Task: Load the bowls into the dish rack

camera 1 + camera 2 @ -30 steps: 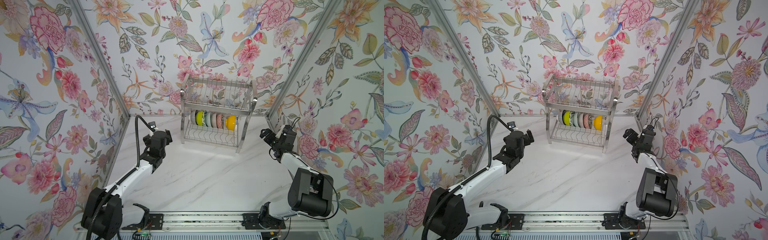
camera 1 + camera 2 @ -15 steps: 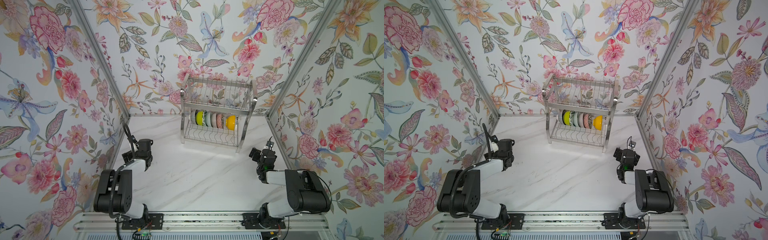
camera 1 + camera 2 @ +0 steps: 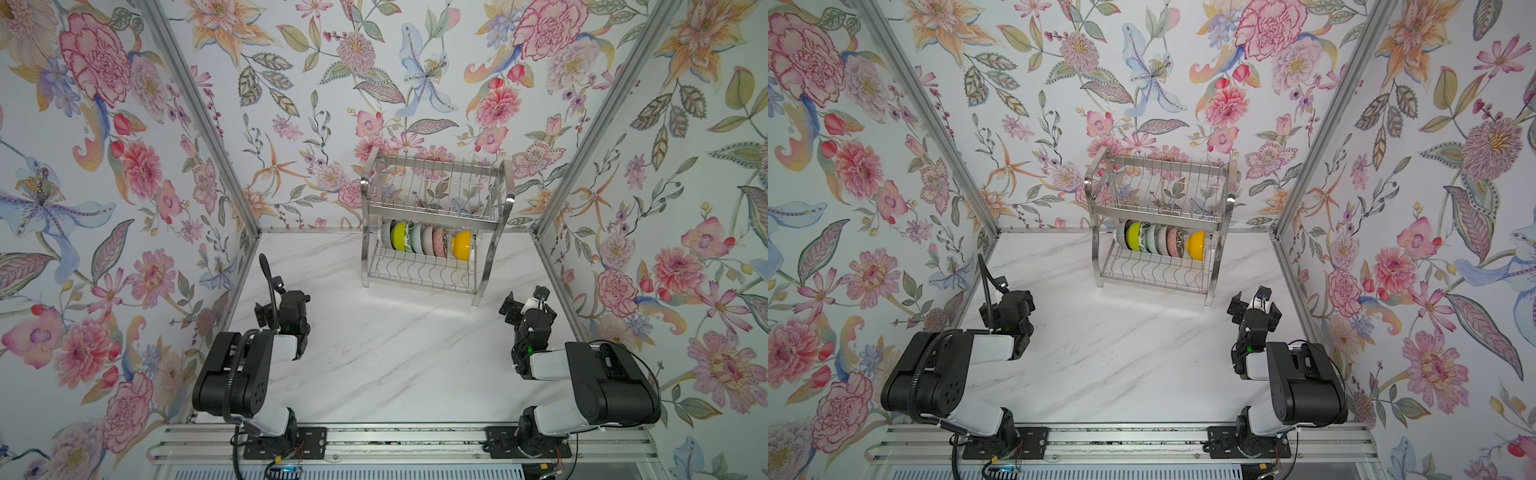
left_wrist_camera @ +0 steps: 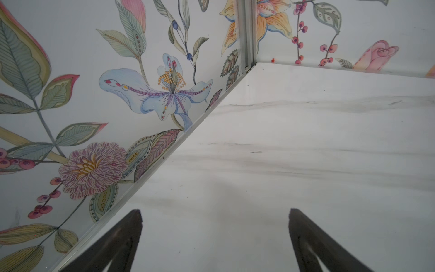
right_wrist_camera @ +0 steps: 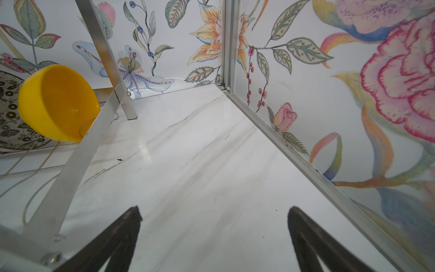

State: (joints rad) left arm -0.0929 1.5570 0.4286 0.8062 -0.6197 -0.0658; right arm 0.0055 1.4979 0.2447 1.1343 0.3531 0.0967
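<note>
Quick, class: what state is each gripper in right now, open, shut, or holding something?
Left gripper: open, holding nothing.
Right gripper: open, holding nothing.

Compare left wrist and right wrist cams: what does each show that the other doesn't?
Left wrist only: left gripper, open and empty, facing a wall corner. Right wrist only: right gripper, open and empty; yellow bowl on edge in the dish rack, patterned bowl beside it. Both: marble table, floral walls, a metal corner post.
</note>
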